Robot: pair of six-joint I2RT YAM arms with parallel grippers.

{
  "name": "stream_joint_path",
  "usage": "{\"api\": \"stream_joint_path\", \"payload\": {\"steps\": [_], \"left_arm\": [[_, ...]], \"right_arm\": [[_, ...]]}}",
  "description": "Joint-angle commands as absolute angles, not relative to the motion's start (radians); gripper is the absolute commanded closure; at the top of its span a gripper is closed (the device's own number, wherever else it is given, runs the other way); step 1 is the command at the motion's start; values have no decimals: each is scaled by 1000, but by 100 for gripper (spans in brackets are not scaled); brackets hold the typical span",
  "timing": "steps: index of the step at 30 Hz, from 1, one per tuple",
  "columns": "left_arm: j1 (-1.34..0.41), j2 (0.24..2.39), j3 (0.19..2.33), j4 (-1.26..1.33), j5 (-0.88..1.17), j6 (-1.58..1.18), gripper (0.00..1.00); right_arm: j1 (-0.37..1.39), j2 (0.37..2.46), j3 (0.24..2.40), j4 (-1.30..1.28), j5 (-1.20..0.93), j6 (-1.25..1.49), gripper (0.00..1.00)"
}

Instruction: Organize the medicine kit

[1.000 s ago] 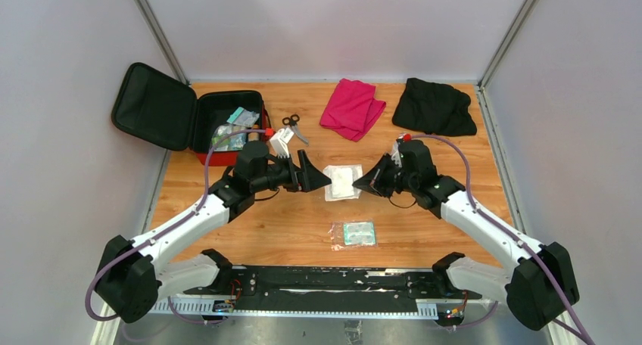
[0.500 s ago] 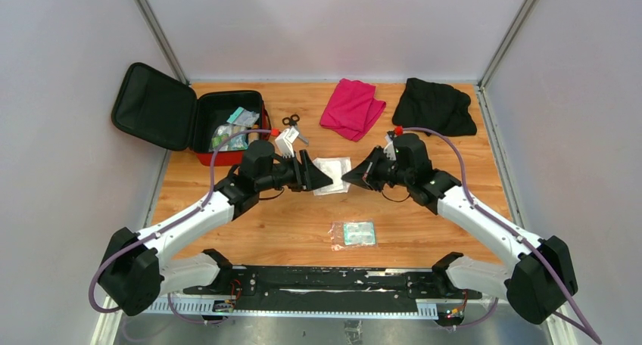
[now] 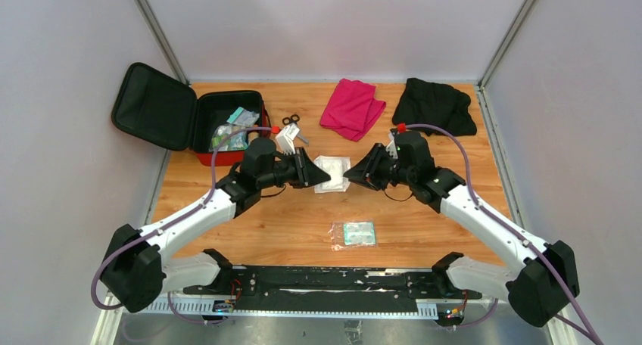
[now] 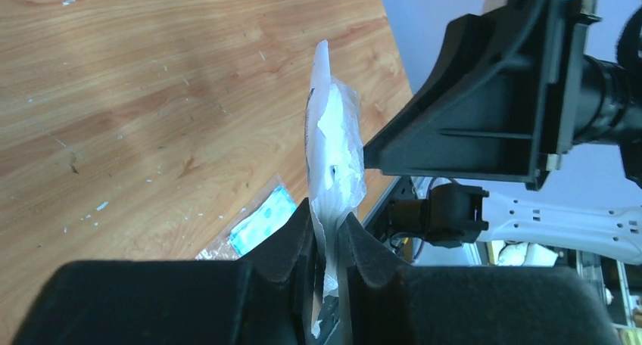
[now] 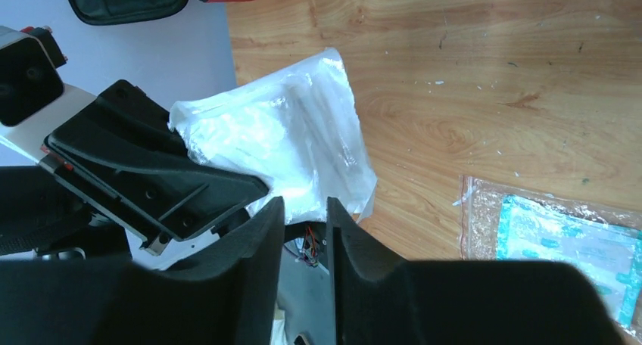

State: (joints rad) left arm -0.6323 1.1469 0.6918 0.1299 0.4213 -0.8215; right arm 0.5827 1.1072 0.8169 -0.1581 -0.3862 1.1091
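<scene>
Left wrist view has the left gripper (image 4: 327,228) clamped on the lower edge of a white packet (image 4: 333,141), which stands up edge-on from between its fingers, with the black body of the right gripper close behind it; right wrist view shows the right gripper (image 5: 305,209) with its jaws a narrow slit apart, the crumpled packet just at their mouth, and whether it touches the fingers I cannot tell; top external view puts both grippers nose to nose over the middle of the table (image 3: 288,216), the packet between them; the medicine kit (image 3: 219,160) lies open at the far left corner, its black-lined lid tipped back past the left edge toward the wall, small packets inside; scissors (image 3: 291,121) lie just beside the kit's right side; a pink cloth (image 3: 352,107) and a black cloth (image 3: 434,107) sit along the far edge, the black one toward the far right corner; a teal packet in a clear bag (image 3: 354,233) lies flat toward the near edge, apart from both grippers.
</scene>
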Motion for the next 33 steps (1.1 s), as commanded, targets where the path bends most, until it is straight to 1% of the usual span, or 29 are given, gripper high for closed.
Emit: {"api": "stream_joint_path", "payload": {"steps": [1, 3, 5, 8, 9, 11, 15, 17, 20, 26, 30, 33], "left_arm": [[-619, 1179, 759, 128, 407, -795, 83], [-572, 1197, 789, 90, 418, -774, 84], [-479, 1215, 826, 50, 444, -729, 84], [-331, 1255, 899, -33, 476, -669, 84], [-258, 1282, 923, -47, 496, -651, 84], [-168, 1323, 962, -59, 536, -647, 84], [46, 1438, 1048, -24, 595, -688, 85], [119, 1499, 1094, -5, 584, -708, 87], [179, 1617, 1192, -41, 535, -698, 87], [208, 1823, 1412, -138, 495, -655, 87], [214, 1893, 1504, -236, 413, -591, 87], [232, 1908, 1514, -271, 357, -560, 87]], "right_arm": [[599, 1050, 872, -276, -298, 1029, 62], [598, 1027, 881, -310, -264, 1004, 55], [597, 999, 880, -335, -231, 980, 52], [597, 954, 864, -359, -172, 950, 51], [597, 937, 855, -366, -155, 939, 51], [590, 922, 849, -384, -137, 922, 51], [573, 905, 845, -417, -135, 883, 51], [567, 897, 839, -430, -134, 866, 51], [559, 886, 813, -433, -134, 859, 51], [533, 885, 773, -433, -149, 841, 51], [496, 890, 756, -433, -172, 825, 51], [465, 898, 747, -432, -186, 806, 51]]}}
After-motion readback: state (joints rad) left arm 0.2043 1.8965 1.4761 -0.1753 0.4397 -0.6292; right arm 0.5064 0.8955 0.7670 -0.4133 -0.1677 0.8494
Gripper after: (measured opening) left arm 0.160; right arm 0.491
